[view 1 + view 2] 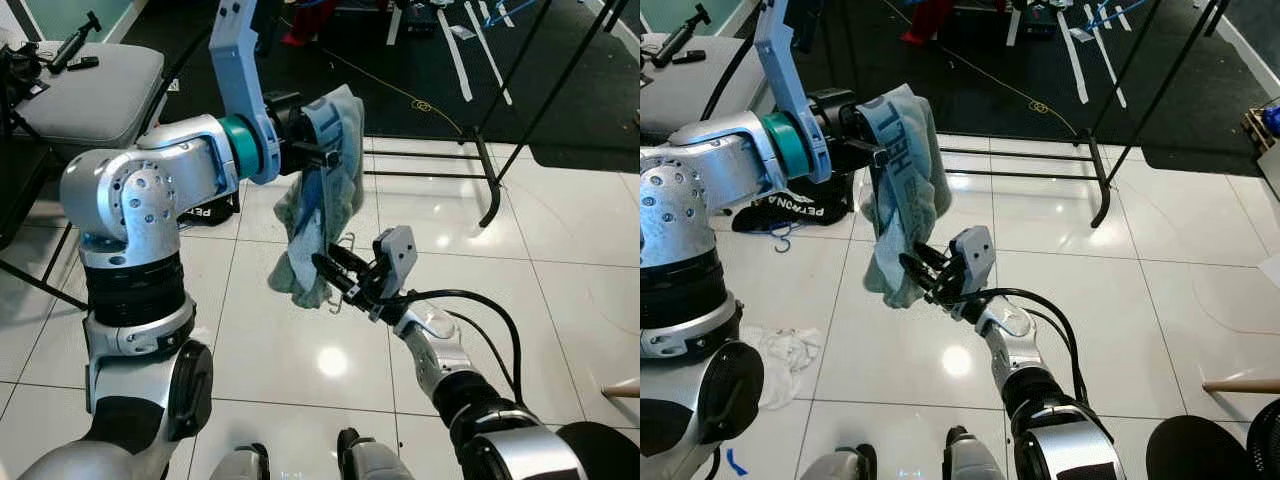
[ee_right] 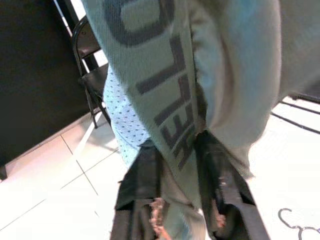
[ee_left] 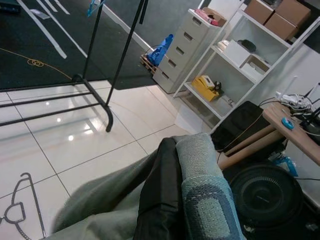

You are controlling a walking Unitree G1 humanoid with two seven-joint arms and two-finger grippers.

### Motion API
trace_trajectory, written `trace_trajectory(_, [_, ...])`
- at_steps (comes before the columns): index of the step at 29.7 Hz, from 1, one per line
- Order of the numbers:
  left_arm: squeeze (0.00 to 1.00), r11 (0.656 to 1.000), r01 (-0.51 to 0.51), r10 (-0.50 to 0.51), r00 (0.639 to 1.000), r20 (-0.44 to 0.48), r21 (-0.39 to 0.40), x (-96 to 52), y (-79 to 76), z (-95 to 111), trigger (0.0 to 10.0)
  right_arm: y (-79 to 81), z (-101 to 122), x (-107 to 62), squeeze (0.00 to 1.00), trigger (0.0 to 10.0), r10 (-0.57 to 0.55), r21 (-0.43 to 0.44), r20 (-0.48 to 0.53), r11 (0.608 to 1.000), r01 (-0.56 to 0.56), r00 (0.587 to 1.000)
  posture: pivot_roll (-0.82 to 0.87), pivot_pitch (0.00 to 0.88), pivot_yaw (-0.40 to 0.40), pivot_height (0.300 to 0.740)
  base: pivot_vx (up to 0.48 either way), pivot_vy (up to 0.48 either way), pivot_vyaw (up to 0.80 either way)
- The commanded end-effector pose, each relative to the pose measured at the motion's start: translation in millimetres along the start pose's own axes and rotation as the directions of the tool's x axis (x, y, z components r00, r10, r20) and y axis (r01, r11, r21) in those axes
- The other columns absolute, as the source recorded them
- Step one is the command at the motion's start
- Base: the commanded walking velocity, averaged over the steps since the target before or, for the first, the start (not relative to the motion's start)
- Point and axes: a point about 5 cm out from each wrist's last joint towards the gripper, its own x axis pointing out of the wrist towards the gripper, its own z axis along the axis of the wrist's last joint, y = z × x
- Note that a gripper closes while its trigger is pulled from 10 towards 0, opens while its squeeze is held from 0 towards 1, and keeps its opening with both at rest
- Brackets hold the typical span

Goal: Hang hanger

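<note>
My left gripper [image 1: 318, 150] is raised at chest height and shut on the top of a pale green garment [image 1: 318, 215] with dark "HELLO" lettering [image 1: 902, 165], which hangs down from it. Lower down, my right gripper [image 1: 332, 272] reaches into the hanging cloth, open, with a fold of fabric between its fingers [image 2: 220, 200]. A thin wire hanger [image 3: 20, 210] lies on the white tiles below; its hook [image 1: 347, 239] peeks out beside the garment. A black clothes rack [image 1: 490, 170] stands ahead to the right.
A grey padded seat [image 1: 90, 90] is at the left. A black bag [image 1: 790, 208] and a white cloth [image 1: 790, 355] lie on the floor to the left. Dark carpet with a yellow cable [image 1: 420, 103] lies ahead. Shelves and drawers [image 3: 185, 55] stand further off.
</note>
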Motion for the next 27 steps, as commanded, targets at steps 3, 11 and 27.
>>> trace_trajectory(3, [0.00,1.000,0.011,-0.011,1.000,0.008,0.017,-1.0,-5.5,5,0.0,0.6,-4,-3.2,0.00,0.0,0.014,0.001,-0.018,1.000,-0.014,1.000,0.02,0.123,0.032,0.740,0.000,0.000,0.00])
trace_trajectory(11, [0.00,0.999,-0.048,0.048,0.999,-0.002,0.021,-3.6,3.4,1,0.0,-11.3,-1,-12.1,0.00,0.0,-0.108,-0.005,0.013,0.994,0.108,0.994,0.02,0.118,0.031,0.740,0.000,0.000,0.00])
trace_trajectory(27, [0.00,0.970,-0.217,0.242,0.860,-0.450,0.109,-16.0,37.9,-134,0.0,-40.6,56,-31.6,0.00,0.0,-0.339,-0.873,0.176,0.380,0.305,0.924,0.00,0.136,0.038,0.740,0.000,0.000,0.00])
